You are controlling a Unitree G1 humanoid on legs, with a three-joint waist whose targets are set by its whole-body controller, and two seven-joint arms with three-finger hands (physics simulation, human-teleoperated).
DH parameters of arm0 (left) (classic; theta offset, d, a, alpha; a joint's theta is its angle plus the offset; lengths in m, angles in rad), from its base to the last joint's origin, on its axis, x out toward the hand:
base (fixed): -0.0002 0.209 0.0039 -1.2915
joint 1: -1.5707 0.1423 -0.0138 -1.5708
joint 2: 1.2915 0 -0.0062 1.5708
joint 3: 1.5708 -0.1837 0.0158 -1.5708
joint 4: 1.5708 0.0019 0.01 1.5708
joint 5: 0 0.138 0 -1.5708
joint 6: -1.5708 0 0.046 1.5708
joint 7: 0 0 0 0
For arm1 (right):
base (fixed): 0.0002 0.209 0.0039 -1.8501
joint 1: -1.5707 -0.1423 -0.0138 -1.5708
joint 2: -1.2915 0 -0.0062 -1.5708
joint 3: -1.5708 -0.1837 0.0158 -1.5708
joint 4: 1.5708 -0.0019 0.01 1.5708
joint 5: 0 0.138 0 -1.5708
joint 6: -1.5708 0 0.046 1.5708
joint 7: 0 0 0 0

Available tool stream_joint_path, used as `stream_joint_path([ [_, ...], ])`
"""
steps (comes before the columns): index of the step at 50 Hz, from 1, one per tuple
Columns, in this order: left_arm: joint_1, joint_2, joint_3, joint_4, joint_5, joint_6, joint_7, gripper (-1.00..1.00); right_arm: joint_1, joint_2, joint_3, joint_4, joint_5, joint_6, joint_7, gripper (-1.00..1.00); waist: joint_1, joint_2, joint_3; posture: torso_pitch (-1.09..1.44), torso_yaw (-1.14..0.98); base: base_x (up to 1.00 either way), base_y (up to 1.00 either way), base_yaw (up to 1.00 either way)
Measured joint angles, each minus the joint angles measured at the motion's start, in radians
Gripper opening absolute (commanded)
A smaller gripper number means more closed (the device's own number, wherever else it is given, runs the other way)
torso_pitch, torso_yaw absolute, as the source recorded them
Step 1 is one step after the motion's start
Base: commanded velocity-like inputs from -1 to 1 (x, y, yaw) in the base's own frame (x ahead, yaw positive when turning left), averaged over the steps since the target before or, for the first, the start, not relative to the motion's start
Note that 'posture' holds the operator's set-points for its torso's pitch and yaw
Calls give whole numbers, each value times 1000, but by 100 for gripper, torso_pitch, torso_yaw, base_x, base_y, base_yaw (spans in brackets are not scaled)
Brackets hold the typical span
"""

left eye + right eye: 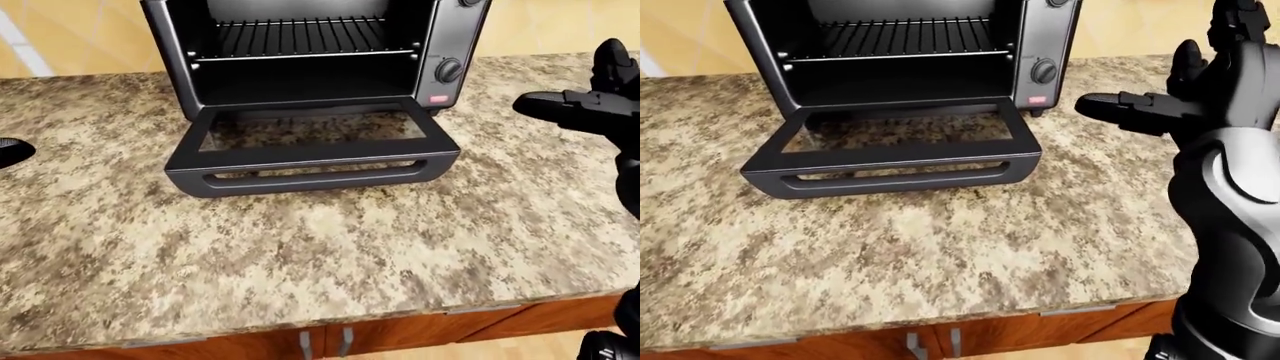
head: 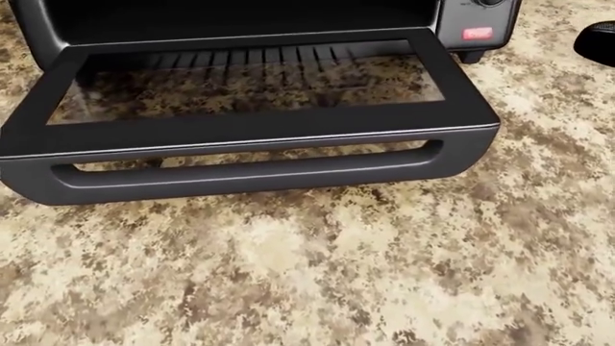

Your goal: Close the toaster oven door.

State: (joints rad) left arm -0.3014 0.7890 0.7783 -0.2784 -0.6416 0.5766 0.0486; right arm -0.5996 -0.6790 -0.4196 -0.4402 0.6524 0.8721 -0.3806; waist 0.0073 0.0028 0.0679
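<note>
Fingers of the right hand are spread open, gripping nothing, right of the door. Only a dark tip of the left hand shows; its state is unclear. Door hangs open over the worktop; behind stands the oven.

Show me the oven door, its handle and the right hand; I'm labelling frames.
oven door (image 1: 310, 129): left-eye view, glass pane.
handle (image 1: 310, 178): left-eye view, middle of bar.
right hand (image 1: 1210, 90): right-eye view, palm.

Even, bright, sharp renders; soft shadow beneath the oven door.
</note>
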Motion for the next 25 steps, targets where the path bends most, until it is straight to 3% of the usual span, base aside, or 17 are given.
stream_joint_path([
  [11,-1,6,5,-5,-11,9,2,100,-82,36,58,155,-292,-91,190,100,-6,11,-4,0,0,0,0,0],
  [25,0,10,13,-10,-19,19,5,100,-156,100,127,363,-506,-219,310,100,-12,17,-2,0,0,0,0,0],
])
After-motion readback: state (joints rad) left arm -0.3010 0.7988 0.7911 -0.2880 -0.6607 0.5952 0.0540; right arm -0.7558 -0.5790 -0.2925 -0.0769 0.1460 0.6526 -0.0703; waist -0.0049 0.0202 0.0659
